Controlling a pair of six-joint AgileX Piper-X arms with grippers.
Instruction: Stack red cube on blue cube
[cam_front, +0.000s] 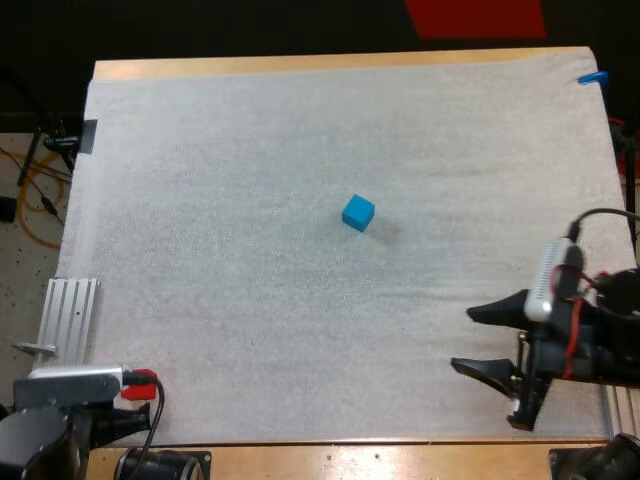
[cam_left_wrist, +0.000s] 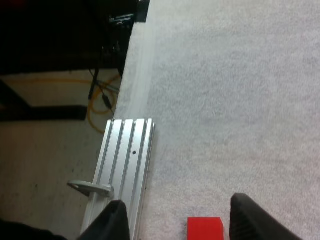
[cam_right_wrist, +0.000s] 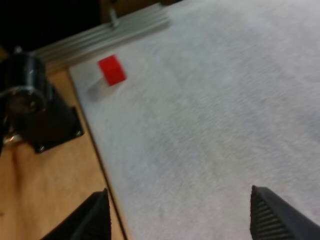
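The blue cube (cam_front: 358, 213) sits alone on the white mat (cam_front: 250, 180), a little right of centre. The red cube (cam_front: 141, 382) lies at the mat's near left corner, beside my left arm. In the left wrist view the red cube (cam_left_wrist: 205, 229) rests on the mat between the spread fingers of my left gripper (cam_left_wrist: 179, 204), which is open and touches nothing. My right gripper (cam_front: 463, 339) hovers open over the mat's near right part, fingers pointing left, holding nothing. From the right wrist the red cube (cam_right_wrist: 111, 70) shows far off, well beyond my open right gripper (cam_right_wrist: 180, 202).
An aluminium rail (cam_front: 70, 315) lies along the mat's left edge, just behind the red cube, also the rail (cam_left_wrist: 125, 160) near my left fingers. The left arm's base (cam_right_wrist: 30, 100) stands on the wooden table edge. Cables lie on the floor to the left.
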